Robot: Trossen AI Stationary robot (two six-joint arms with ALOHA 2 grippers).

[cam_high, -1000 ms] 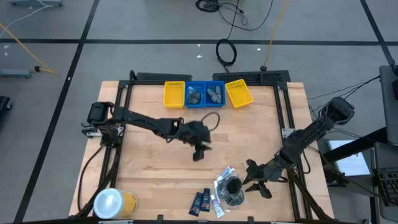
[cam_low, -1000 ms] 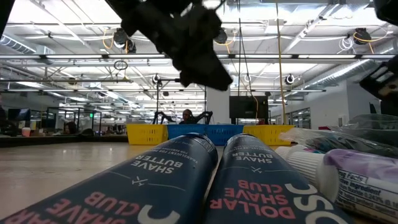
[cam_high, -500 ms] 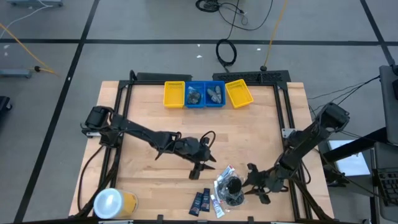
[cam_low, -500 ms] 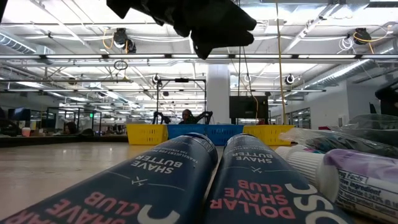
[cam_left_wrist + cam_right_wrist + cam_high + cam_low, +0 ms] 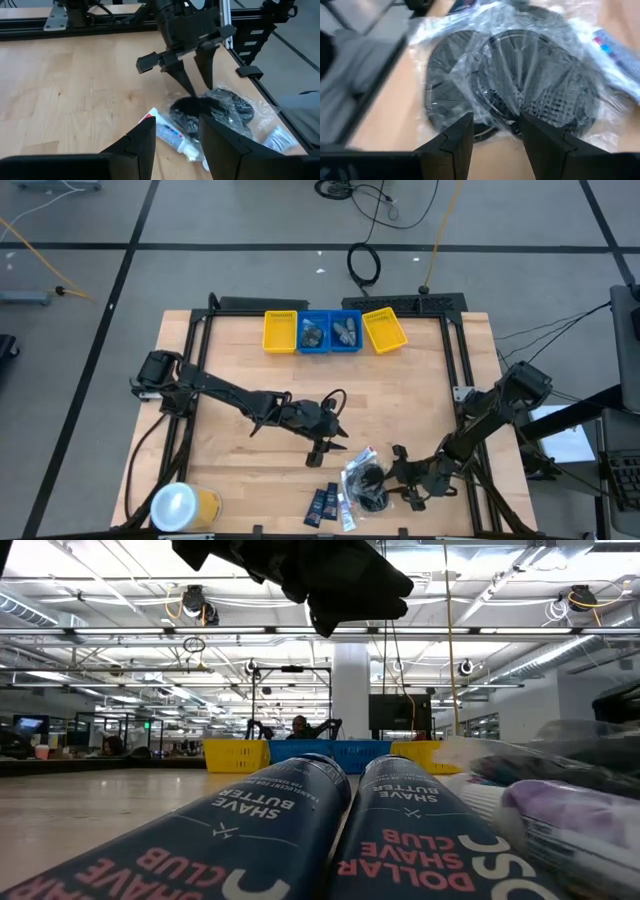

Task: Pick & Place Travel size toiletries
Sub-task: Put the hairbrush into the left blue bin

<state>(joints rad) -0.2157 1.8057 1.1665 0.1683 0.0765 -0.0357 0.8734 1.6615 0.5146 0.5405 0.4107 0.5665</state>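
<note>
right gripper [image 5: 392, 472] fingers apart, at clear pouch [image 5: 366, 482] lower centre | left gripper [image 5: 318, 451] fingers apart, empty, mid-frame | blue trays [image 5: 329, 333] hold some items | navy packets [image 5: 321, 506], tube [image 5: 346, 513] left on bench [image 5: 250, 450]

The travel size toiletries are gathered near the front edge of the counter, toward its right half. Two navy flat packets [image 5: 320, 506] are laid side by side, flat, with their long sides touching; "SHAVE BUTTER" and "DOLLAR SHAVE CLUB" are printed on them [image 5: 330, 830]. Just beside them, on the side of the right edge, a small white tube [image 5: 345, 510] with a blue and red label is seen lying flat [image 5: 172, 136]. Touching it, clear crinkled pouches [image 5: 366, 480] are piled loosely, and dark grey round ribbed pieces are seen through the plastic [image 5: 520, 85]. A second white tube [image 5: 278, 137] is partly covered by the pouches.
</note>
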